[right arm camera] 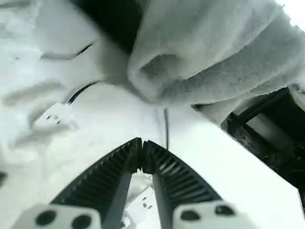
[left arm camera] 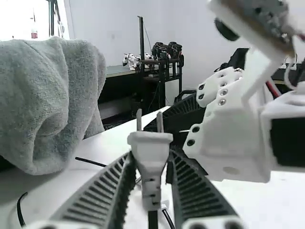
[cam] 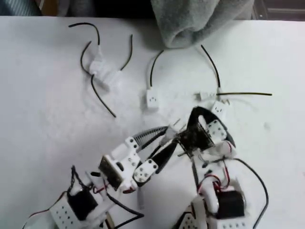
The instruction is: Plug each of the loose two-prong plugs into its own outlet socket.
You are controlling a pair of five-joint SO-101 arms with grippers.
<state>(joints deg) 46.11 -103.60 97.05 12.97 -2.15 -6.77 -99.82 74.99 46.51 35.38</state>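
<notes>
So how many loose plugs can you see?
2. One two-prong plug stands upright between the fingers of the left gripper. A second plug lies on the table beside a socket. The white bundle far back might hide more.

bg: white wall (left arm camera: 119, 28), bright window (left arm camera: 24, 19), black rack (left arm camera: 162, 71) by dark desk (left arm camera: 119, 71).

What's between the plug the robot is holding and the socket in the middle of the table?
Nothing. In the high view, bare table runs from the held plug to the socket.
</notes>
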